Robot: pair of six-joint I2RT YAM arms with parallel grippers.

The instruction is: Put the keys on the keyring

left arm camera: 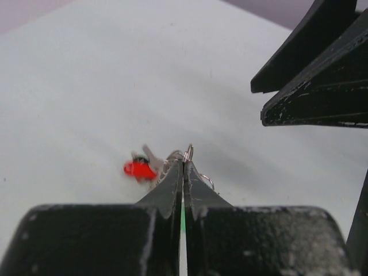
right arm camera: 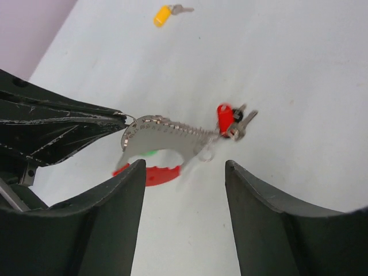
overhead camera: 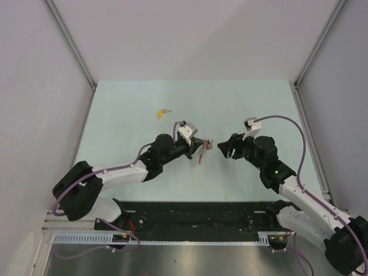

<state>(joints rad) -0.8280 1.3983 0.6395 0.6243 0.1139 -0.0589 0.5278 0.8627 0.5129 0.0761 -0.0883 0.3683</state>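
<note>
Fingers of right gripper wide apart, empty; keyring just ahead of tips. Left gripper clamped on its pale grey ridged tag; red band below, red key on the table beyond. Yellow key farther off, alone on table.

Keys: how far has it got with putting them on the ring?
Not done yet: the red key lies on the table beyond the keyring. The green key is mostly hidden. In hand: the left gripper pinches the keyring; the right gripper is open beside it. Left: the yellow key lies loose on the table.
</note>
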